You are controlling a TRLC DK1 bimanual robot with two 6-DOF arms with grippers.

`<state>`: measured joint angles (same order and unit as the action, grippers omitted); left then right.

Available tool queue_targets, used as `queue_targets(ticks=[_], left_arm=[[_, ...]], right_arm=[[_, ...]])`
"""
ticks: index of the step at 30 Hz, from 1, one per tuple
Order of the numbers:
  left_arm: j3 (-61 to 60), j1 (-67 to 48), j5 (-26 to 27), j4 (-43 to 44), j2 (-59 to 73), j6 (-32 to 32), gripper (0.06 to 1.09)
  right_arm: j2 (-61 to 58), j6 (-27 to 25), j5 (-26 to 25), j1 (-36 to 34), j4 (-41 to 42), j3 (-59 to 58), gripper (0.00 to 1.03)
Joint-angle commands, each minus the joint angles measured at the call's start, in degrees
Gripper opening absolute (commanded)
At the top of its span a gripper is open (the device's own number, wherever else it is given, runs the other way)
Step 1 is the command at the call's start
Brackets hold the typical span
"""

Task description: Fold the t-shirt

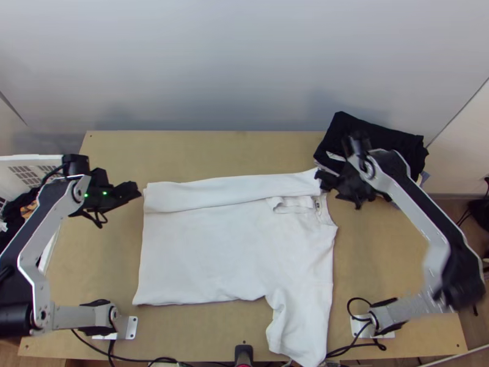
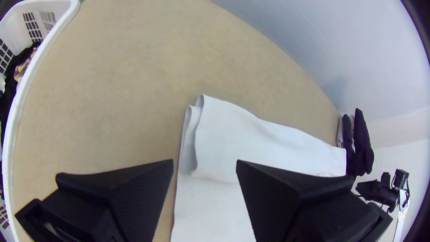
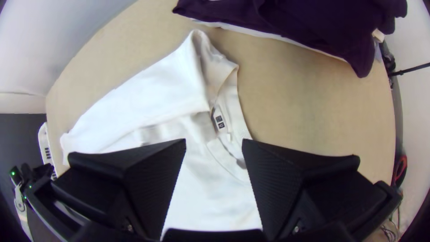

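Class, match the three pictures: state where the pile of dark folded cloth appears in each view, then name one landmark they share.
Top view: the pile lies at the table's far right corner.
Left wrist view: it stands beyond the shirt's distant end.
Right wrist view: it lies across bare wood from the collar.
Shared landmark: the white cotton-like t-shirt.

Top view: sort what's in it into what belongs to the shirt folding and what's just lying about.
For the job:
- White t-shirt, far side folded inward, near sleeve spread
- Left gripper, jaws open, by the hem
- Right gripper, jaws open, near the collar

Lying about:
- Pile of clothes, far right
- White basket holding clothes, left
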<state>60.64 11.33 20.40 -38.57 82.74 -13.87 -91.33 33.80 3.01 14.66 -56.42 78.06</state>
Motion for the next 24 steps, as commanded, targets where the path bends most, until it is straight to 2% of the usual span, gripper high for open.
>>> queue_targets(ticks=[1,3,6,7,8,9,10,11,13,16,19,24], left_arm=[[0.27,0.09,-0.8,-5.38,-5.48,3.41,0.76],[0.71,-1.58,-0.89,-9.95,-6.71,6.57,0.71],[1.23,-4.83,-0.8,-17.68,-8.56,11.14,0.59],[1.23,-5.36,-0.8,-19.7,-9.17,12.37,0.59],[1.15,-5.97,-0.89,-22.43,-9.44,13.69,0.59],[1.32,-7.11,-0.89,-26.47,-9.09,16.07,0.59],[1.41,-7.64,-1.24,-28.67,-9.0,17.3,0.59],[1.41,-8.34,-1.51,-30.43,-9.0,17.91,0.59],[1.5,-9.66,-2.83,-35.53,-9.0,20.64,0.59],[1.06,-11.24,-7.48,-37.72,-9.17,22.22,0.59],[0.97,-11.33,-9.42,-38.07,-10.32,22.57,0.59],[-0.09,-13.35,-11.0,-39.13,-13.22,23.54,0.59]], right_arm=[[14.07,-1.81,6.4,5.21,-1.67,-7.05,0.62],[15.48,1.79,12.55,5.91,-8.53,-7.66,0.62],[16.89,2.15,12.55,8.37,-16.96,-8.1,0.62],[16.89,2.23,12.81,8.46,-18.9,-9.16,0.62],[16.62,2.23,14.48,8.46,-20.39,-10.39,0.67],[16.36,2.41,17.56,8.46,-23.82,-11.79,0.83],[16.45,3.46,18.97,8.46,-25.93,-13.73,0.95],[17.41,4.78,19.23,8.55,-25.84,-16.01,0.95],[18.47,5.05,19.76,9.34,-25.84,-19.18,0.95],[18.03,4.78,19.76,9.51,-25.84,-23.31,0.93],[18.29,1.09,19.76,8.46,-25.84,-27.09,0.92],[17.5,-3.92,20.2,7.14,-23.91,-30.95,0.7]])
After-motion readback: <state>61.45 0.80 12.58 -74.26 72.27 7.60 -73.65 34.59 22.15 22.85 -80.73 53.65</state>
